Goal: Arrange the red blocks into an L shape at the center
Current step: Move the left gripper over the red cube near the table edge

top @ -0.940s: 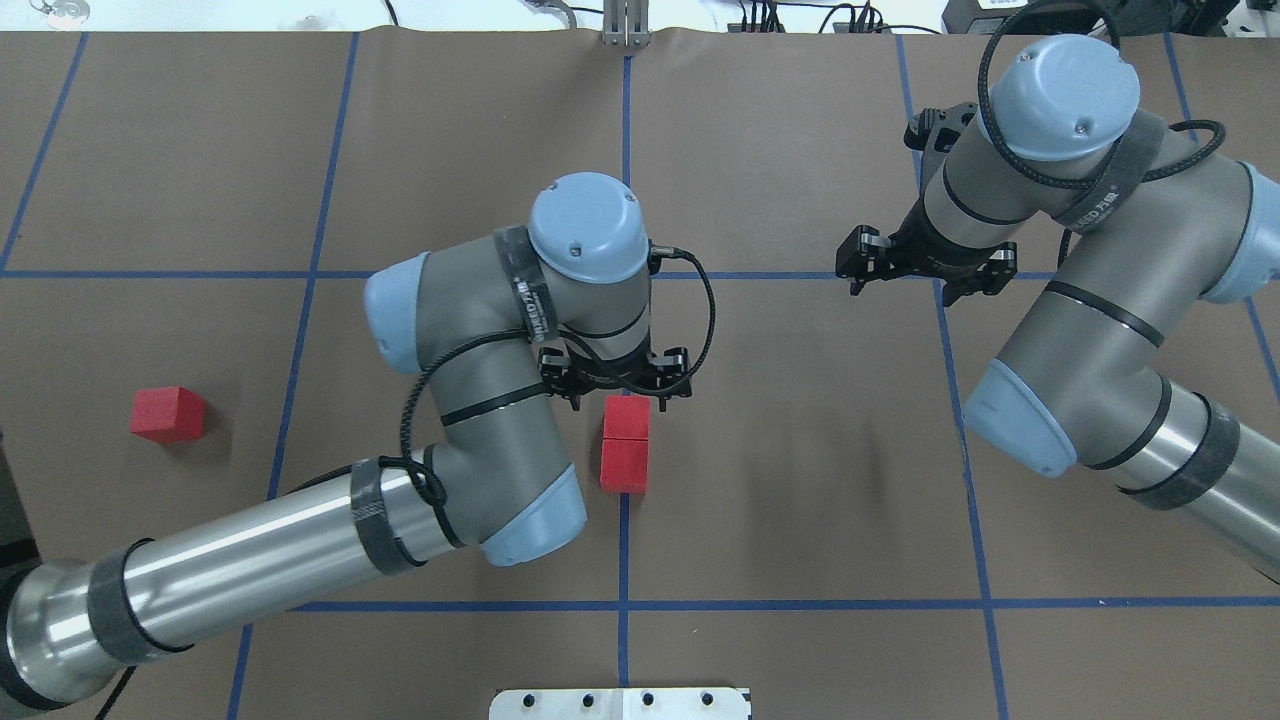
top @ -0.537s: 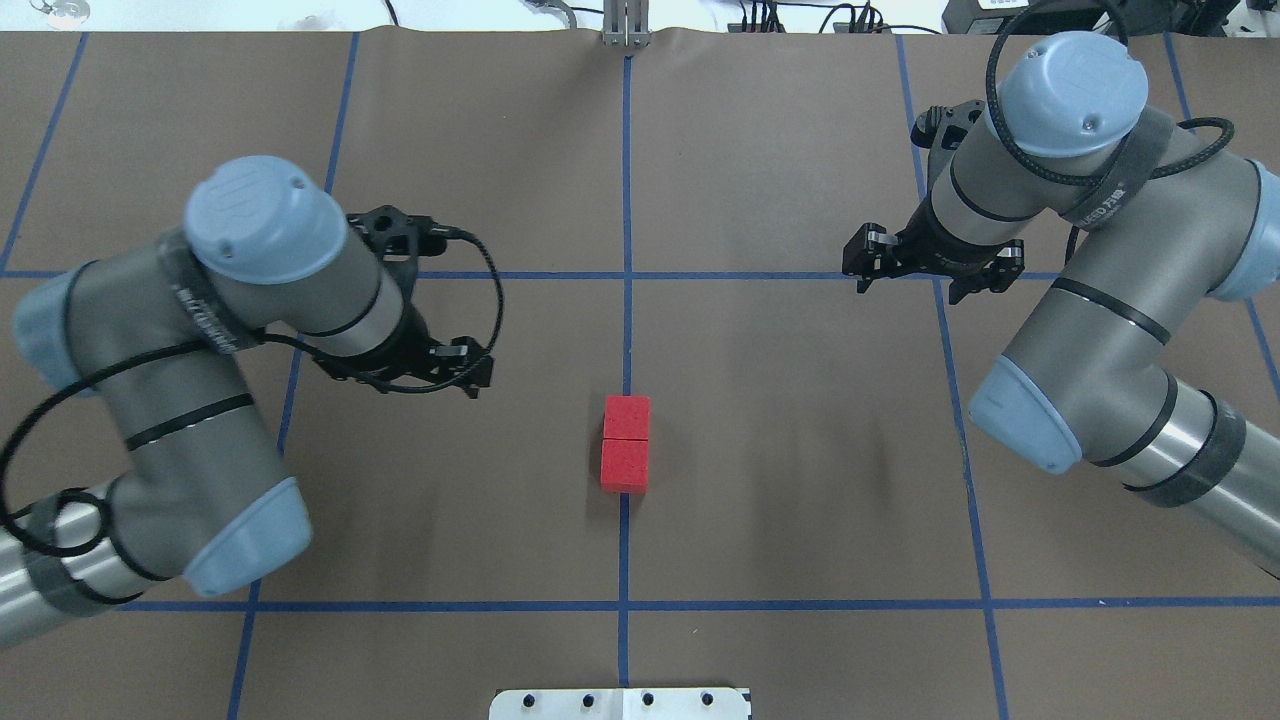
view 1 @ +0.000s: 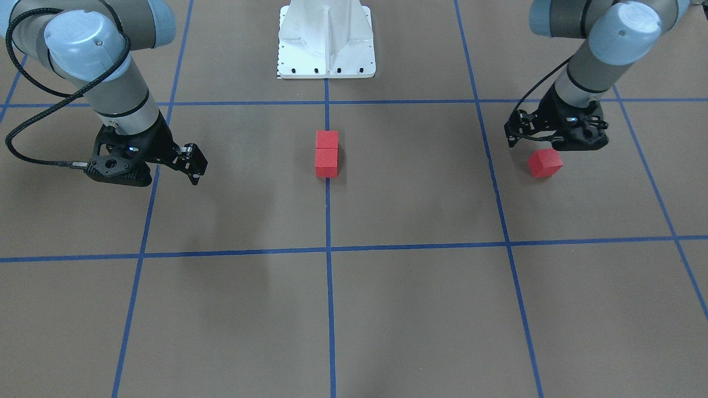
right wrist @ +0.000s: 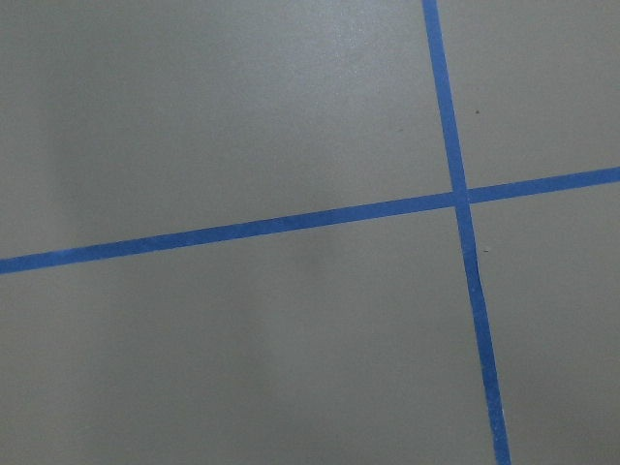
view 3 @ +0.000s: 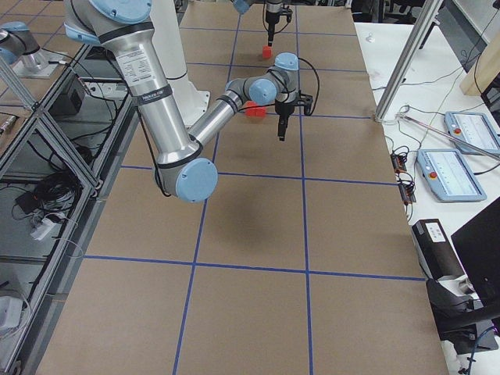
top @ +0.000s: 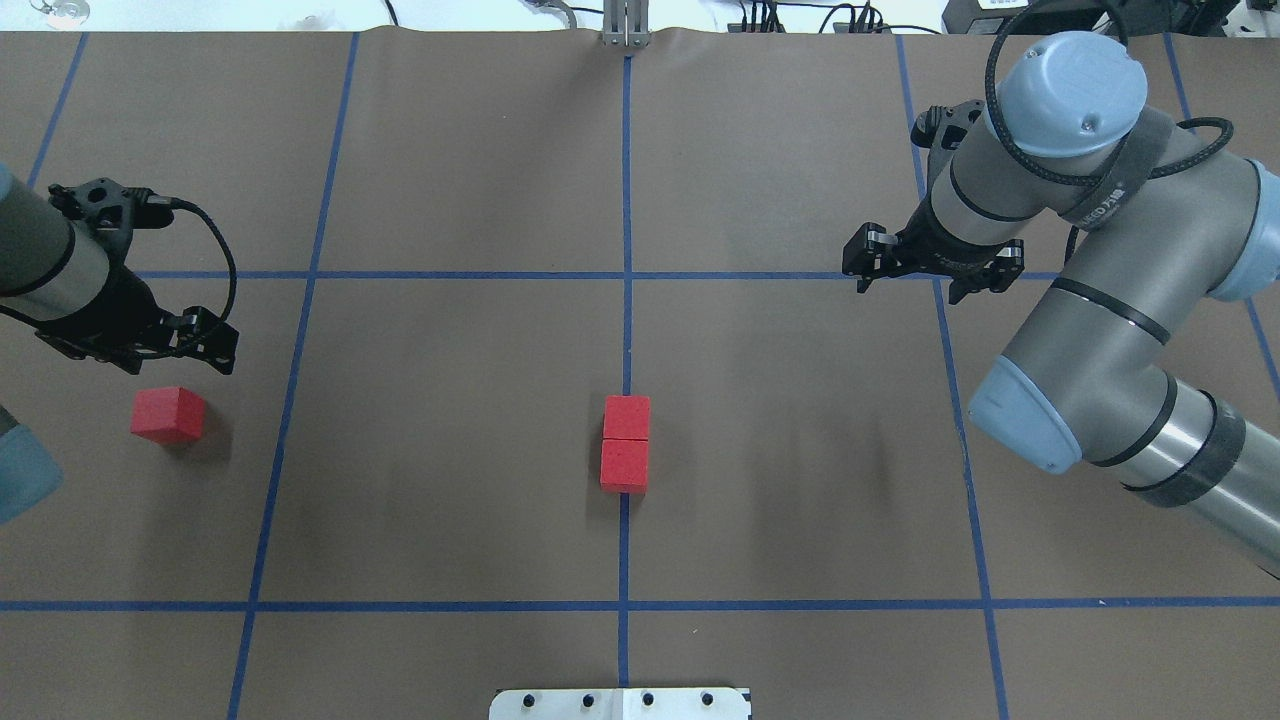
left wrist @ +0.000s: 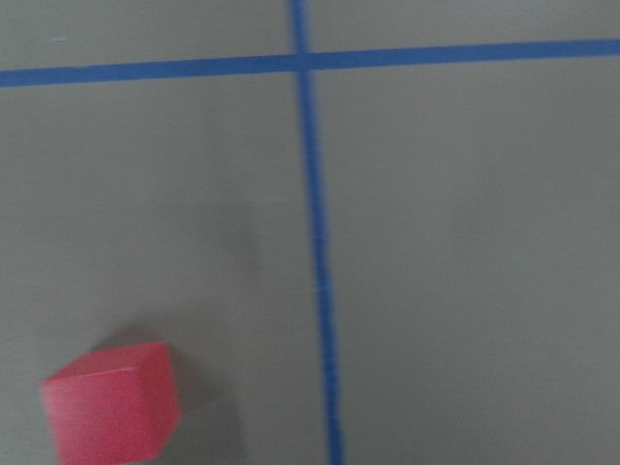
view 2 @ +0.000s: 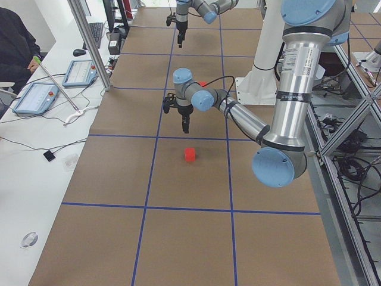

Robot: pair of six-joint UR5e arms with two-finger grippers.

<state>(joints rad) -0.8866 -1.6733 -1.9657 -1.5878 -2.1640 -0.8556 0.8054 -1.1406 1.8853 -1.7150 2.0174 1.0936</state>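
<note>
Two red blocks (top: 627,417) (top: 625,466) lie touching in a line on the blue tape line at the center (top: 626,340); they also show in the front view (view 1: 327,139) (view 1: 326,163). The third red block (top: 167,414) (view 1: 545,163) lies alone at the far left and shows low in the left wrist view (left wrist: 111,402). My left gripper (top: 140,350) (view 1: 556,145) hangs open and empty just beyond that block, above the table. My right gripper (top: 930,282) is open and empty over a tape crossing at the right, far from all the blocks.
The white robot base plate (top: 620,703) (view 1: 326,38) sits at the near edge. Blue tape lines divide the brown surface into squares. A side bench with tablets (view 2: 36,98) and cables lies beyond the far edge.
My left arm has swung from over the two centre blocks far to the left, ending beside the lone block, gripper open throughout. The right arm has barely moved.
</note>
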